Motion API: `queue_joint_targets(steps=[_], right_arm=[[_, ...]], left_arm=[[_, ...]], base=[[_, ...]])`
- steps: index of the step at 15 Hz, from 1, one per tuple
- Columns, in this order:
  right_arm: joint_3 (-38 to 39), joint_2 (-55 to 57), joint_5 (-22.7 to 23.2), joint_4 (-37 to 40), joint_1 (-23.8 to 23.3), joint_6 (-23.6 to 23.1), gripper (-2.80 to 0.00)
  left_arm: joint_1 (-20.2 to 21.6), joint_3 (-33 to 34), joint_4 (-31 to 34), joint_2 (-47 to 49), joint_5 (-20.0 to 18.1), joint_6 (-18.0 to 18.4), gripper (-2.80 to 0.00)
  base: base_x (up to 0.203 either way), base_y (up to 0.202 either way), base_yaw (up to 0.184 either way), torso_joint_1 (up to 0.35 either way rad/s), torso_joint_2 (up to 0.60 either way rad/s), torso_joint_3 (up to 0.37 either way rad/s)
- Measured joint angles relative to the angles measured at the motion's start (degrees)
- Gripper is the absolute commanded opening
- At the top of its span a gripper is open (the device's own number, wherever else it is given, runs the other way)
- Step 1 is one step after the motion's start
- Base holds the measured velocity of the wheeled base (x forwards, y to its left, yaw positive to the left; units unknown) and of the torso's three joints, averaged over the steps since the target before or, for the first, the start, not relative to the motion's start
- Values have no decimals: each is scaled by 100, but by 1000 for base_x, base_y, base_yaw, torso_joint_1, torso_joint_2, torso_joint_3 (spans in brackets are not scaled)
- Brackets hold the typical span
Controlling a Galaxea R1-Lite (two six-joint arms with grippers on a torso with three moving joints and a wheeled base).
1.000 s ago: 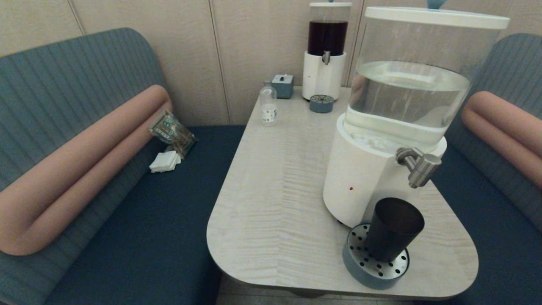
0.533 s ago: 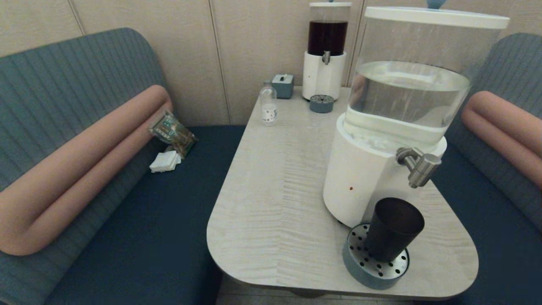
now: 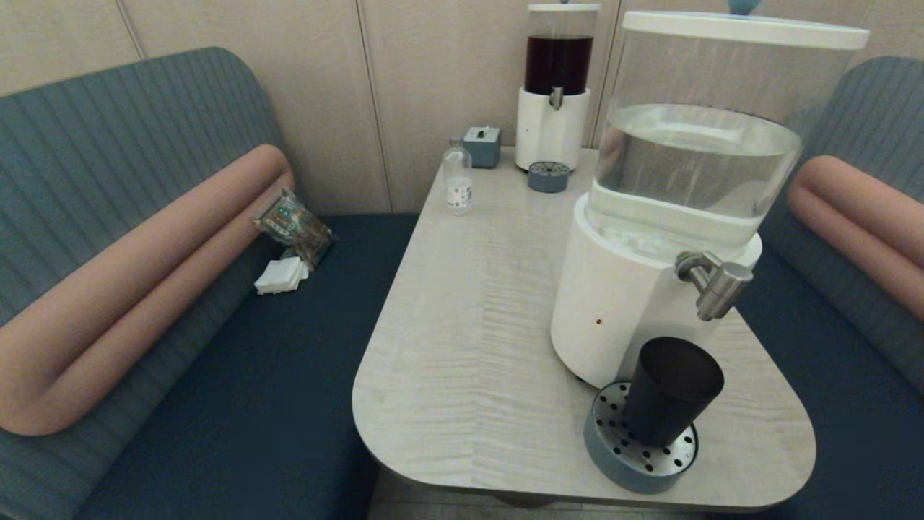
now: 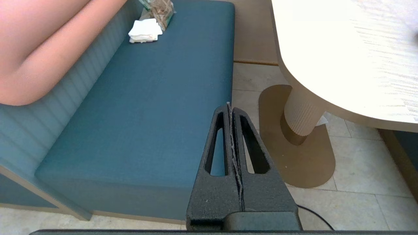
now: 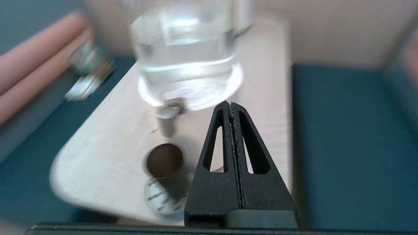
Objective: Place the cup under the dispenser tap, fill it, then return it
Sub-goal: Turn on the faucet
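Head view: high, facing forward and down over table. Left wrist view: low beside table, facing bench seat. Right wrist view: facing dispenser, farther back. Shared: table.

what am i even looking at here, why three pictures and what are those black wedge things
These are three cameras on one two-armed robot. The head view looks down at a table. On it stands a water dispenser with a metal tap; a dark cup sits on the drip tray below it. Farther back are a small clear bottle and a dispenser of dark liquid.

The black wedges are grippers, each seen from its own wrist camera. The left gripper hangs beside the table over a bench seat, shut and empty. The right gripper is off the table's near end, shut, holding nothing.
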Motion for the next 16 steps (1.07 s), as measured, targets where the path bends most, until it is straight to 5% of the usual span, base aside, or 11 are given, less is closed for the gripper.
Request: queue_joint_targets(steps=[4, 9, 16], right_arm=[[-1638, 1652, 381, 1723, 231, 88, -280], [-2893, 3439, 424, 2769, 600, 71, -280], [-3651, 4800, 475, 2869, 1138, -79, -280]], left_arm=[[0, -2, 0, 2, 4, -1, -280], [0, -2, 0, 2, 5, -1, -280], [0, -2, 0, 2, 5, -1, -280]], base=[[0, 0, 0, 0, 0, 0], [0, 0, 0, 1, 0, 5], [0, 0, 0, 0, 0, 0]])
